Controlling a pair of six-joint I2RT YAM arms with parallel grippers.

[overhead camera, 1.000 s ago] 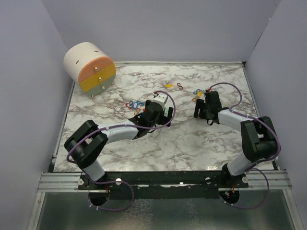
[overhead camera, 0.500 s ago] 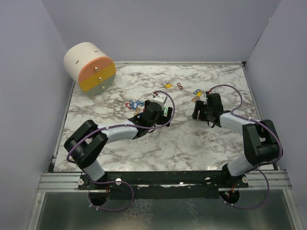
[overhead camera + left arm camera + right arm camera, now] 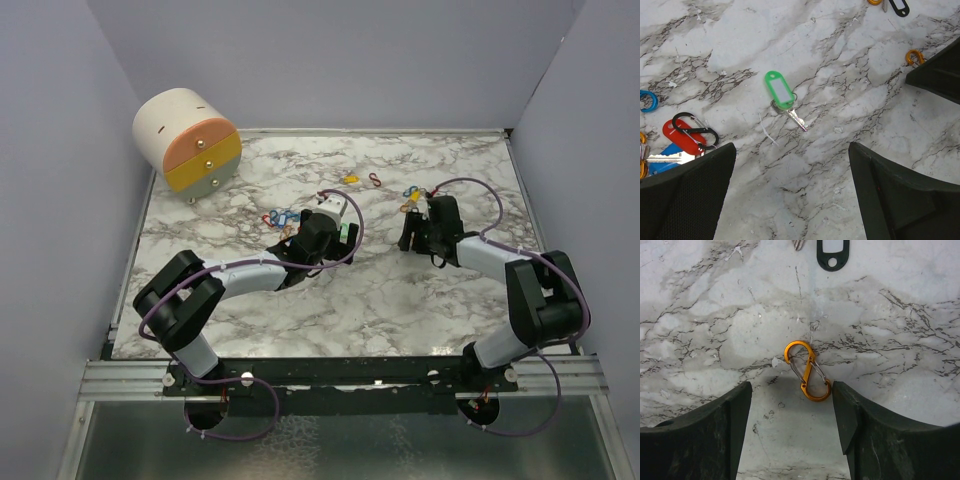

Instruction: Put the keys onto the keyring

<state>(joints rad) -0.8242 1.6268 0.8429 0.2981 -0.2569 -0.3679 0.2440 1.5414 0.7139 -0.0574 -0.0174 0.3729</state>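
Marble-patterned white tabletop (image 3: 400, 290) sits between grey walls, with a cream cylindrical drawer unit (image 3: 187, 140) at its far left corner. Left gripper (image 3: 792, 150) hangs over the marble with its jaws spread wide and nothing between them. The green oblong plastic key tag (image 3: 779, 90), a small silver key (image 3: 796, 119) attached, lies flat just ahead of the gap. A red plastic key tag (image 3: 672, 136) lies beside the left finger. Right gripper (image 3: 792, 390) stands spread astride an orange S-shaped wire clip (image 3: 808, 371) without touching it, and a black key tag (image 3: 832, 252) lies beyond
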